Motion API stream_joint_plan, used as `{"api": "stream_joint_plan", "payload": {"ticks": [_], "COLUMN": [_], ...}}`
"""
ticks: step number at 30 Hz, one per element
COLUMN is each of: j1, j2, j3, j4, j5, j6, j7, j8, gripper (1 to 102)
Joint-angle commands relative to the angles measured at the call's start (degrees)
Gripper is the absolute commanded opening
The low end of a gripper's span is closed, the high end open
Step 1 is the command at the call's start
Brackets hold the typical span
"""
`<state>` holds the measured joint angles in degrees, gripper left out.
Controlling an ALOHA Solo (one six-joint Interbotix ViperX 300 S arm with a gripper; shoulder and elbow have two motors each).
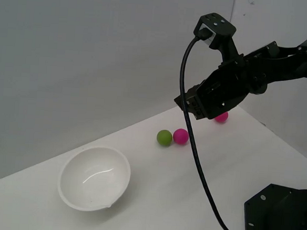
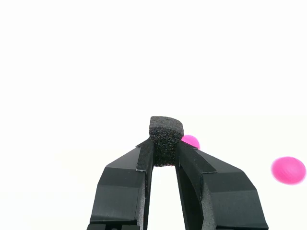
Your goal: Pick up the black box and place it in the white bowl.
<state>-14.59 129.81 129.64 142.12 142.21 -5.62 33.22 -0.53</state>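
The fingers [image 2: 165, 155] were clamped on the black box [image 2: 166, 136], the two ridged pads pressing its sides so that its upper half stood clear above the tips. The cube was off the tabletop [image 1: 190, 186], carried in the air.

Just behind one finger a pink ball [image 2: 191, 141] peeped out, half hidden, and a second pink ball [image 2: 288, 170] lay well apart at the right edge of the wrist view. Everything else in that view was washed out to white.

In the exterior view the gripper [image 1: 188, 104] hung in the upper right of the frame, above the tabletop, with a thick black cable [image 1: 193, 149] looping down from the wrist camera past the middle of the picture. The box itself could not be made out there; the dark fingers hid it. Under the arm a pink ball [image 1: 222, 117] showed partly behind the gripper. Further to the lower left sat a green ball [image 1: 164, 138] touching another pink ball [image 1: 181, 136]. The white bowl [image 1: 94, 178] stood in the lower left, well apart from the balls and the gripper, nothing between them. The black base block [image 1: 280, 218] filled the lower right corner.
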Motion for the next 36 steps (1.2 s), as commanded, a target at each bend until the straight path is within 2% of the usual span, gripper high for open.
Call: {"api": "stream_joint_plan", "payload": {"ticks": [1, 16, 25, 36], "j1": [-2.72, -16.00, -21.18, -25.84], "j2": [-0.79, -11.51, -17.31, -24.35], "j3": [-0.88, -11.51, -17.31, -24.26], "j4": [-2.11, -8.17, -10.99, -11.07], "j5": [-2.29, -8.44, -11.34, -11.51], "j6": [-1.14, -1.23, -1.23, -2.72], "j7": [-1.32, -6.15, -8.88, -14.06], "j8": [-1.49, -4.92, -5.10, -5.27], "gripper": [3, 3, 3, 3]}}
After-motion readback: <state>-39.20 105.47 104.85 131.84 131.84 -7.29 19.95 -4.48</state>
